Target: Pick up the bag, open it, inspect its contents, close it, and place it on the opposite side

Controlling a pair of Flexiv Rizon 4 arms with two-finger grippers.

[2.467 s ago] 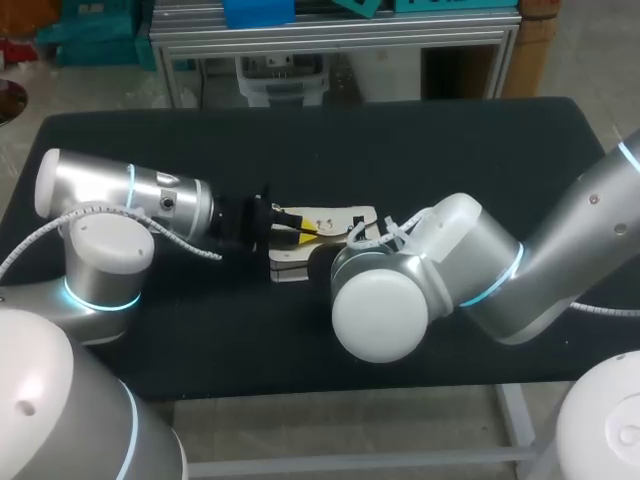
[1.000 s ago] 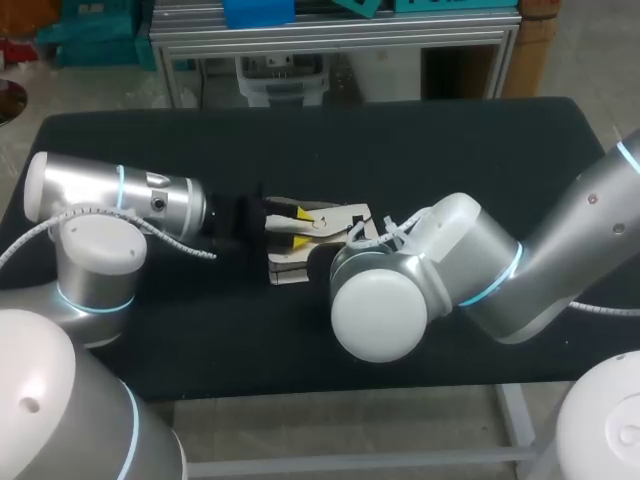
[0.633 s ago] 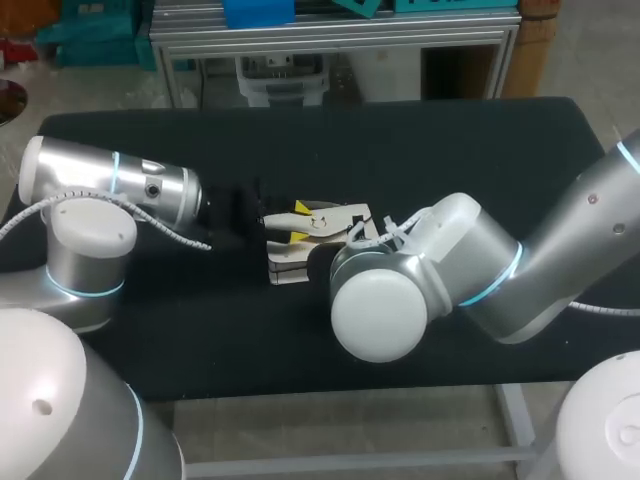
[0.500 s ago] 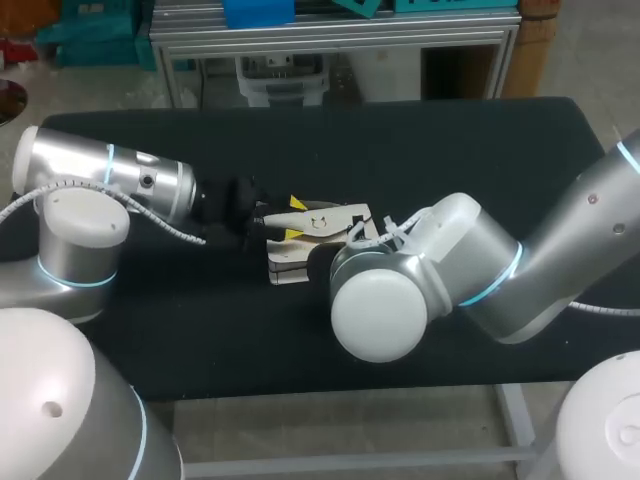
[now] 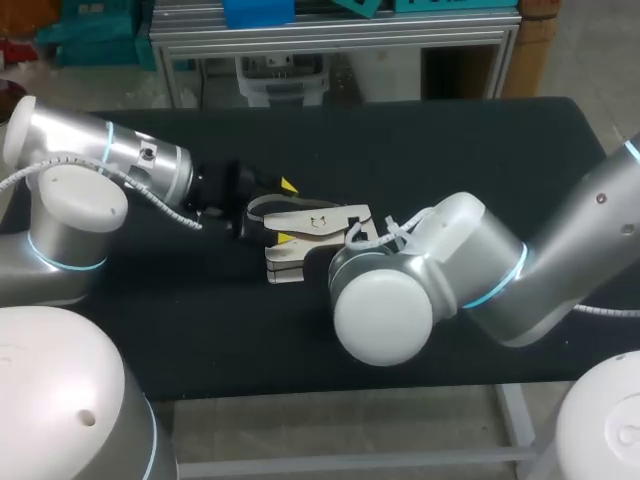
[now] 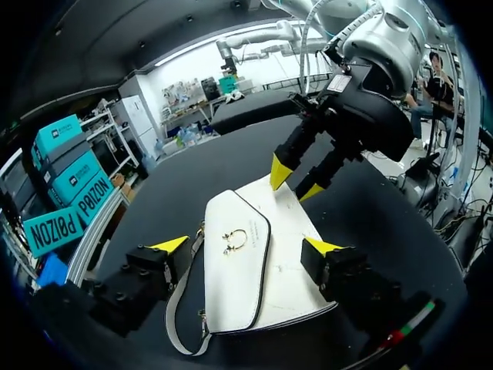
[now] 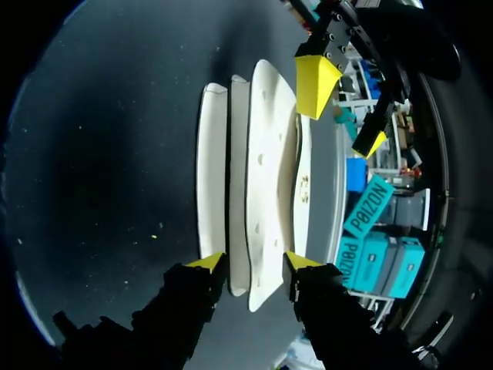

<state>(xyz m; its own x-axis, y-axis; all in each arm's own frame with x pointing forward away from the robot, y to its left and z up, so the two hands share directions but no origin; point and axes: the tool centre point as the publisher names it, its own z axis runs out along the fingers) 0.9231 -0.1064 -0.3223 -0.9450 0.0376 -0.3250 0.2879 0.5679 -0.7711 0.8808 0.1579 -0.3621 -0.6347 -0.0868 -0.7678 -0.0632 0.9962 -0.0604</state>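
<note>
This is looking like a robotics lab. Two silver jointed robot arms, the left arm [image 5: 110, 160] and the right arm [image 5: 500, 270], are glowing with blue light rings at their joints and carrying loose white cables [image 5: 165, 208] along their bodies. They are reaching over a table with a matte black top [image 5: 440, 140] that is standing on a bare pale metal frame [image 5: 350, 463]. The left gripper [image 6: 248, 245] and the right gripper [image 7: 255, 262] are showing black fingers with yellow tips.

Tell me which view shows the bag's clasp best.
The left wrist view: the bag lies face-up, its ring clasp plain. The head view shows the bag partly behind my right arm; the right wrist view shows it edge-on.
</note>
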